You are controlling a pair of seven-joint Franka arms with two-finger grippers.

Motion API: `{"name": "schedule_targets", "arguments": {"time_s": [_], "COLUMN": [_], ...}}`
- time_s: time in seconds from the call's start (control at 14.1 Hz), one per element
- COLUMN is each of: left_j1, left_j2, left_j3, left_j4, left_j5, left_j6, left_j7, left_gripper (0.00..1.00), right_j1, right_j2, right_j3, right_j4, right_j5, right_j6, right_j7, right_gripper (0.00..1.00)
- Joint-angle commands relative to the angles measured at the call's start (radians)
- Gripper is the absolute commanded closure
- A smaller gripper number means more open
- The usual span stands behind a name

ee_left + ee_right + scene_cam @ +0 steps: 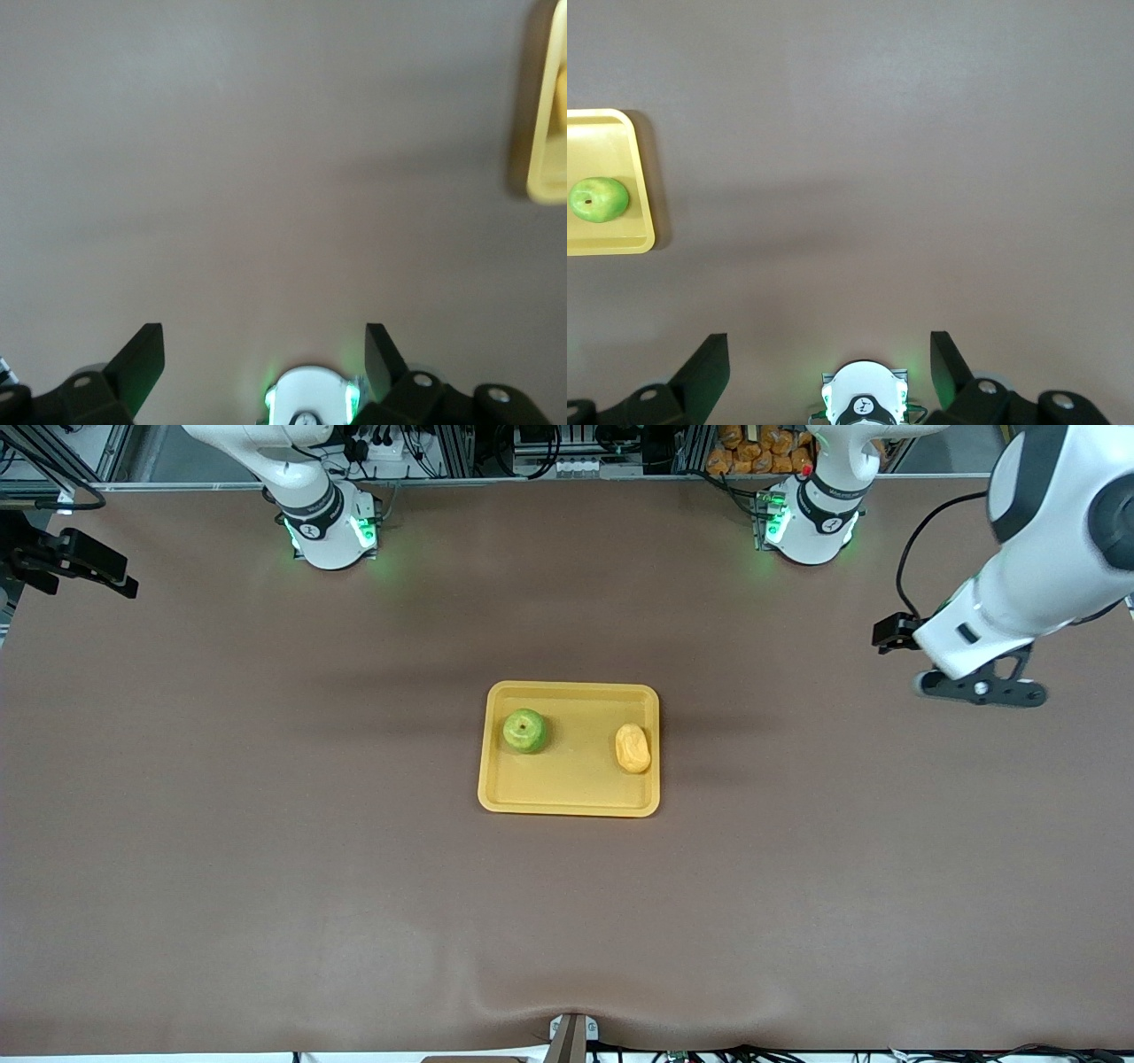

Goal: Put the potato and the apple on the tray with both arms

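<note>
Done: round green apple and oval yellow-orange potato lie well apart on the flat yellow plastic tray.
Left hand: released, over bare bench.
Right hand: released, likewise.
Left: nothing, judging by this.

Front camera: high, facing the robots' bases, covering the whole table. Wrist cameras: high, looking down; each shares the tray edge

Even overhead light, soft shadows, left wrist view blurred
</note>
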Motion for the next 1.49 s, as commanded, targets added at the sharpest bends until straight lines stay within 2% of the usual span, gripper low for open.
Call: {"name": "schedule_targets", "arguments": {"time_s": [0.0, 0.21, 0.28, 0.43, 0.5, 0.93, 1.14, 1.42], "left_j1": [0.009, 0.000, -0.028, -0.129, -0.143, -0.111, -0.040, -0.040], "left_j2": [0.015, 0.013, 0.012, 0.016, 0.021, -0.019, -0.068, -0.065], "left_j3": [0.002, 0.014, 0.050, 0.179, 0.212, 0.203, 0.131, 0.127], "left_j4": [0.072, 0.113, 0.114, 0.135, 0.149, 0.144, 0.109, 0.106], "left_j5": [-0.023, -0.025, -0.029, -0.060, -0.092, -0.084, -0.078, -0.078], "left_j6": [0.004, -0.036, -0.044, -0.053, -0.053, -0.104, -0.098, -0.090], "left_j7": [-0.075, -0.096, -0.093, -0.086, -0.076, -0.012, -0.023, 0.063], "left_gripper": [0.00, 0.00, 0.00, 0.00, 0.00, 0.00, 0.00, 0.00], "right_j1": [0.004, 0.007, 0.007, 0.007, 0.007, 0.020, 0.079, 0.060], "right_j2": [-0.032, -0.032, -0.032, -0.032, -0.032, -0.032, -0.032, -0.031], "right_j3": [-0.010, -0.012, -0.013, -0.030, -0.030, -0.033, -0.100, -0.093], "right_j4": [-0.033, -0.033, -0.033, -0.033, -0.033, -0.033, -0.033, -0.034], "right_j5": [0.010, 0.009, 0.009, 0.009, 0.009, 0.009, 0.009, 0.010], "right_j6": [0.007, 0.009, 0.011, 0.011, 0.011, 0.004, 0.003, 0.006], "right_j7": [-0.016, -0.028, -0.056, -0.067, -0.067, -0.067, -0.067, -0.067], "right_gripper": [0.00, 0.00, 0.00, 0.00, 0.00, 0.00, 0.00, 0.00]}}
